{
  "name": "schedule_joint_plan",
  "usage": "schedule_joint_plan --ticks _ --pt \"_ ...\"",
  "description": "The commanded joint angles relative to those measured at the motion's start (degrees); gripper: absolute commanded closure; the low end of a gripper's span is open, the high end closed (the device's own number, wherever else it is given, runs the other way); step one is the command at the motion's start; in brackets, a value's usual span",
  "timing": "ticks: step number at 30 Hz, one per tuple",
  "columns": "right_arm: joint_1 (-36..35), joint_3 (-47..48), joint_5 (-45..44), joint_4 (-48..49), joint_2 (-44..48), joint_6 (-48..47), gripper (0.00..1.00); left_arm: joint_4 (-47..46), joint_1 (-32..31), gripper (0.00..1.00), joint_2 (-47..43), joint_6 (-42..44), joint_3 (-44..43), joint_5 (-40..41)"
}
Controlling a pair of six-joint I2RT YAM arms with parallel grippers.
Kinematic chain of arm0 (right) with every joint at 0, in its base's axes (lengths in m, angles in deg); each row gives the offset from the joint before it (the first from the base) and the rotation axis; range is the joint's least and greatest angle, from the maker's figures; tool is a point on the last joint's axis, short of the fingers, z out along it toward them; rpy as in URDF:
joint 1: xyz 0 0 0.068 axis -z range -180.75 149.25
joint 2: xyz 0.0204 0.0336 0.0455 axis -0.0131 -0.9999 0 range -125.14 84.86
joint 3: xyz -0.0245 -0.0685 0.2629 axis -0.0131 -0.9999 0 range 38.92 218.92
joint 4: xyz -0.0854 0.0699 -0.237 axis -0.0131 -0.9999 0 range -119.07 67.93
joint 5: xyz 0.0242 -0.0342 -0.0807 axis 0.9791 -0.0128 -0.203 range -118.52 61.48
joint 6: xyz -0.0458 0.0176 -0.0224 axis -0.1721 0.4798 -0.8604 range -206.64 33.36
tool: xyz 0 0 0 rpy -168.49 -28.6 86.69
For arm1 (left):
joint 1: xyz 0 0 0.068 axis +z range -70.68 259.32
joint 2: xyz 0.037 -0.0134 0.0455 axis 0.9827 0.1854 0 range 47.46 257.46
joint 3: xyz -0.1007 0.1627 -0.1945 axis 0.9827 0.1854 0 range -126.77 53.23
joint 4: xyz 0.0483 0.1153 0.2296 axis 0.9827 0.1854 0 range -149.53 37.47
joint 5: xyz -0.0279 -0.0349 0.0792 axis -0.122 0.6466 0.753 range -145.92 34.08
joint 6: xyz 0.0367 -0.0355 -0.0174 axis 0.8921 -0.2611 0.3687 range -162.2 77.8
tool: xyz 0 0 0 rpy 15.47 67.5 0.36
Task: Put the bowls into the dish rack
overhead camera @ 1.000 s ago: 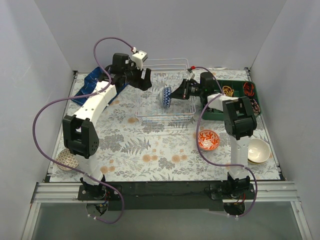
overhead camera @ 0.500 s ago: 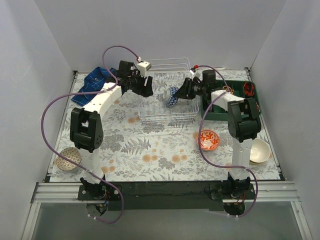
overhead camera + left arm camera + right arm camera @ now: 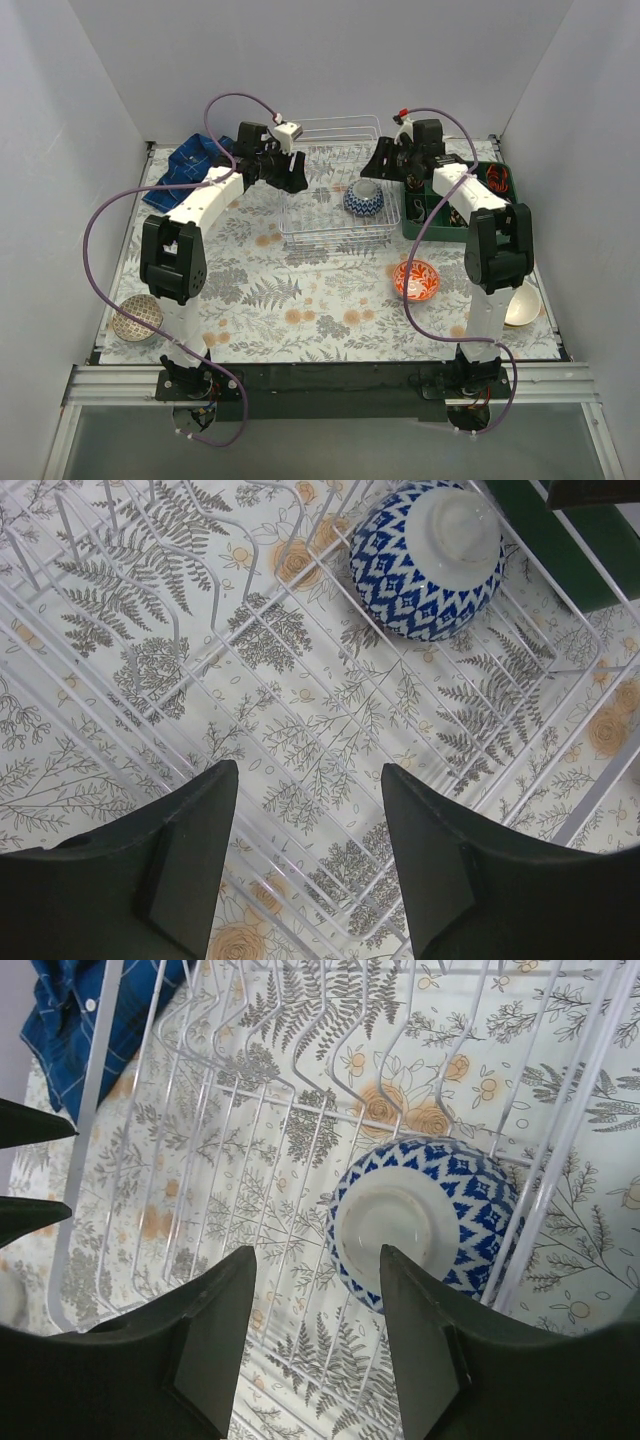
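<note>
A second back my right gripper [image 3: 315, 1290] had the blue-and-white bowl [image 3: 420, 1222] pinched on edge. Now it's let go, jaws wide and empty, and the bowl sits upside down at the right end of the white wire dish rack [image 3: 335, 240]. Left gripper [image 3: 308, 780] hovers open, empty. Floral tablecloth [image 3: 300, 300], grey walls [image 3: 330, 60].

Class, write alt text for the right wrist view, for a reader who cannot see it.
A blue-and-white bowl lies upside down inside the white wire dish rack, on a floral tablecloth. The camera's black jaws stand open in front, holding nothing.
</note>
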State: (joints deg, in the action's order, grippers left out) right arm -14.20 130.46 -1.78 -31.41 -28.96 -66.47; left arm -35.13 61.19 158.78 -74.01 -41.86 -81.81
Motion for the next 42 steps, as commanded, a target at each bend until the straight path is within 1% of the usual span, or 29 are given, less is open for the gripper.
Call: schedule_joint_plan --ticks 1,4,5,7,8,10,11,13,14,15,16,17,18,19,21,22,23,24,25,27,28,29,31,32,34,36,37,38,42 --pt "-0.3 2.8 -2.0 -2.9 2.3 -4.9 0.41 -0.8 -0.2 0.42 -3.0 0.0 1.2 0.6" --pt "-1.0 2.8 -1.6 -3.2 2.4 -8.4 0.46 -0.8 -0.2 0.42 -3.4 -0.4 1.3 0.8" --pt "-1.1 2.8 -1.5 -3.6 2.5 -8.9 0.51 -0.8 -0.2 0.42 -3.8 -0.6 1.4 1.2" --pt "-1.1 2.9 -1.3 -4.0 2.8 -10.4 0.55 -0.8 -0.2 0.42 -4.3 -0.8 1.2 1.5" --pt "-1.2 2.9 -1.2 -4.3 3.1 -13.4 0.6 -0.7 -0.2 0.41 -4.6 -0.8 1.0 1.6" --pt "-1.5 3.5 0.0 -5.9 4.5 -17.8 0.63 -0.7 -0.2 0.4 -6.0 -0.3 0.3 2.2" --pt "-1.6 3.7 0.6 -6.6 5.2 -22.3 0.63 -0.7 -0.2 0.39 -6.7 0.1 -0.5 2.7" --pt "-1.7 2.9 0.9 -8.1 8.6 -25.8 0.63 -0.3 -0.2 0.36 -8.9 1.9 -1.3 4.7" --pt "-1.7 1.3 0.8 -8.5 11.8 -27.2 0.62 0.8 -0.2 0.33 -9.6 2.8 -1.8 5.5" --pt "-1.7 0.2 0.4 -8.9 13.9 -30.5 0.6 1.3 -0.2 0.31 -11.5 3.9 -2.1 6.3" --pt "-1.7 -1.5 0.3 -9.7 15.9 -31.9 0.58 1.7 -0.2 0.29 -12.4 4.6 -1.9 8.6" --pt "-1.7 -2.9 0.3 -10.5 18.0 -33.8 0.53 2.2 -0.2 0.24 -13.4 5.5 -1.4 9.8" --pt "-1.8 -5.6 0.6 -12.1 21.8 -37.5 0.52 2.7 -0.2 0.21 -14.6 6.1 -0.2 11.1" --pt "-1.7 -6.9 0.5 -15.5 23.7 -39.7 0.52 3.3 -0.2 0.19 -16.4 6.7 0.4 13.1" --pt "-2.1 -10.7 -0.8 -19.4 28.6 -42.0 0.51 4.4 -0.2 0.14 -18.4 7.3 2.2 15.6" --pt "-2.4 -11.8 -3.6 -21.1 30.0 -42.3 0.51 4.7 -0.2 0.13 -19.3 7.3 4.2 16.4" --pt "-3.0 -12.9 -5.2 -24.9 31.2 -41.4 0.5 4.4 -0.2 0.12 -21.5 7.5 5.6 17.6" --pt "-3.2 -13.8 -6.4 -26.5 33.0 -39.5 0.5 4.2 -0.2 0.11 -22.3 7.4 6.7 18.1" --pt "-3.8 -16.1 -9.7 -27.9 34.1 -35.8 0.5 4.0 -0.2 0.11 -23.3 7.4 8.8 18.5" --pt "-8.1 -19.3 -13.8 -29.2 37.7 -32.0 0.48 3.4 -0.2 0.1 -25.1 6.8 10.3 20.3" --pt "-10.6 -22.5 -16.9 -29.8 38.8 -31.0 0.48 3.1 -0.2 0.1 -25.6 6.7 11.0 20.8" --pt "-15.5 -24.4 -17.6 -29.9 41.3 -28.2 0.47 2.9 -0.1 0.1 -26.7 6.7 12.2 21.8" --pt "-19.1 -28.6 -18.7 -29.7 43.8 -24.8 0.48 2.3 -0.2 0.1 -27.8 6.8 13.9 23.0" --pt "-21.2 -31.8 -19.0 -29.9 45.3 -23.2 0.46 2.1 -0.2 0.1 -28.4 6.9 15.4 23.5" --pt "-21.6 -33.7 -22.1 -31.8 45.4 -21.0 0.45 2.0 -0.2 0.1 -30.6 6.9 16.9 24.0" --pt "-21.6 -36.3 -21.7 -33.4 45.7 -19.3 0.44 2.0 -0.2 0.1 -33.7 6.9 19.3 24.1" --pt "-21.6 -37.2 -21.6 -33.8 46.0 -18.8 0.28 2.0 -0.1 0.1 -34.8 6.9 20.3 24.2" --pt "-21.6 -38.5 -21.2 -34.2 46.3 -18.3 0.19 2.1 -0.2 0.1 -35.9 6.9 21.3 24.4" --pt "-21.6 -39.1 -22.8 -34.2 44.4 -18.1 0.21 4.2 -0.1 0.1 -42.1 6.9 26.6 24.3"
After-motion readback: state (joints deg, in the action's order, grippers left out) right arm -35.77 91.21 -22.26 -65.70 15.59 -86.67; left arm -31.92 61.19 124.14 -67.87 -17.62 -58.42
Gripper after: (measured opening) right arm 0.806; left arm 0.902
